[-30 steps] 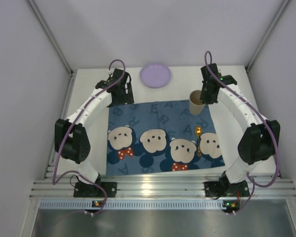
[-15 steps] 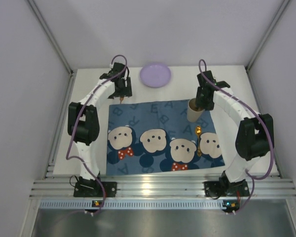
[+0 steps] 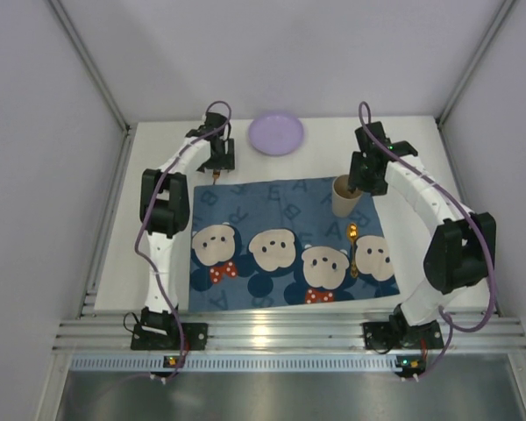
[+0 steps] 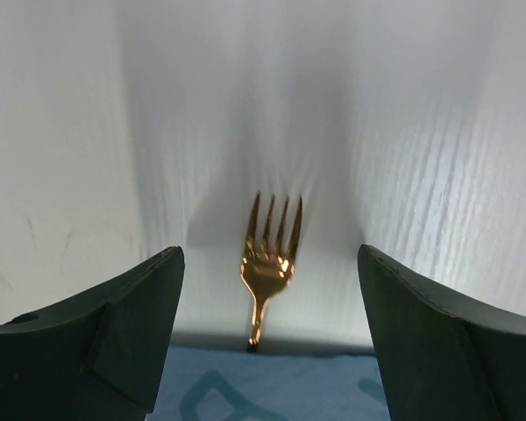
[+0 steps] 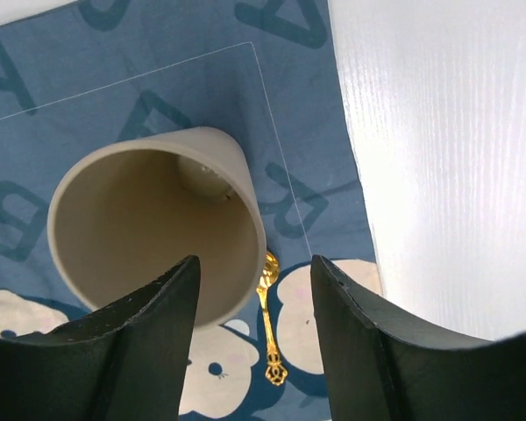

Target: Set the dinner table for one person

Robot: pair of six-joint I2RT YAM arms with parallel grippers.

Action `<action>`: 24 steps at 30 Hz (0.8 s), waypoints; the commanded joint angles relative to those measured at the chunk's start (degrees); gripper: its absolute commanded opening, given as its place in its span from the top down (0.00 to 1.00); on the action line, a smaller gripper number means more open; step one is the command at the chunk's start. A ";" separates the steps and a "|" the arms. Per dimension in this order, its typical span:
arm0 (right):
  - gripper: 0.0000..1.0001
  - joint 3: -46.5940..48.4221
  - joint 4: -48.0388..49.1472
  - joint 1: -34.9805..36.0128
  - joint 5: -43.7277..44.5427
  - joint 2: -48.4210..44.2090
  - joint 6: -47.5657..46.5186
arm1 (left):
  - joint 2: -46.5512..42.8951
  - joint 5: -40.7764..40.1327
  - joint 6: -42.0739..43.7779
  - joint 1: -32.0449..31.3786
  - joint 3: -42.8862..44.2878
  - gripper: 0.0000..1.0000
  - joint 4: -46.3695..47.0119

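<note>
Spreading white across the floor of the enclosure, the dinner table [image 3: 329,136] runs from the arms' bases to the back wall and carries everything else. A blue mat [image 3: 272,206] printed with cartoon mice and letters lies flat over its near middle, leaving white borders at both sides and along the far end.

A beige cup [image 3: 344,195] stands upright on the mat's far right corner, its mouth open upward. A small gold spoon [image 3: 352,248] lies on the mat just nearer than the cup, its bowl toward the cup's foot. A lilac plate [image 3: 276,133] sits on bare tabletop beyond the mat, near the back wall. A gold fork [image 4: 268,263] lies on the white surface at the mat's far left edge, tines pointing away and handle reaching the cloth.

The right gripper [image 5: 254,267] hangs above the cup with its fingers apart, one over the cup's mouth and the other outside its wall, clamping nothing. The left gripper [image 4: 269,259] hovers low over the fork, fingers spread wide to either side of it and not touching it.
</note>
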 commanded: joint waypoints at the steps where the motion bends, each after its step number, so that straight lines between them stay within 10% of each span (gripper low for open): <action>1: 0.46 2.67 -2.82 0.32 -0.82 -4.40 0.18 | 2.91 1.33 2.43 1.79 5.21 0.15 2.42; 24: 0.48 0.29 -5.81 0.32 1.55 -2.56 1.59 | 2.30 3.62 4.09 3.99 -4.19 0.84 5.15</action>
